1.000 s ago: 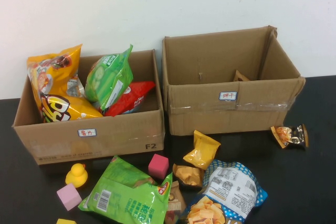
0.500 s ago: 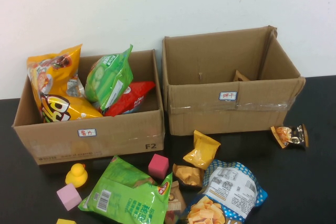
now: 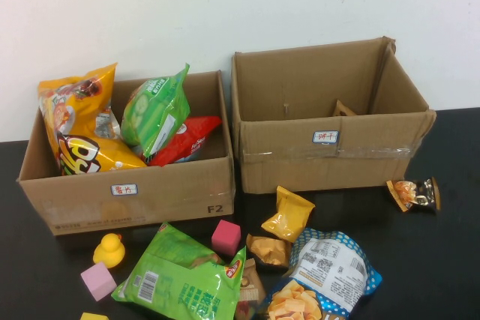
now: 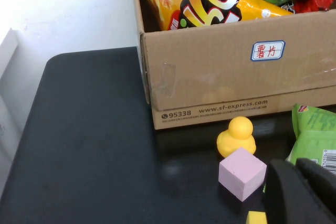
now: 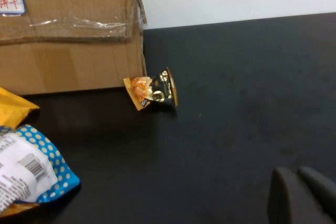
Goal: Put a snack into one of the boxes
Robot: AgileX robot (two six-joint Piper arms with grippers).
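The lower, wider box (image 3: 150, 192) stands at the left and holds orange, green and red snack bags. The taller taped box (image 3: 330, 159) stands at the right. Loose snacks lie in front: a green bag (image 3: 184, 275), a yellow packet (image 3: 289, 213), a blue dotted bag (image 3: 326, 271) and a small gold packet (image 3: 414, 192). My left gripper (image 4: 295, 167) is shut and empty, high above the table in front of the lower box (image 4: 226, 77). My right gripper (image 5: 295, 172) is shut and empty over bare table, apart from the gold packet (image 5: 153, 92). Neither arm shows in the high view.
A yellow duck (image 3: 110, 249), a pink cube (image 3: 98, 280), a magenta cube (image 3: 226, 237) and a yellow block (image 3: 94, 316) lie among the snacks. A small brown packet (image 3: 268, 251) sits by the blue bag. A white wall stands behind the boxes.
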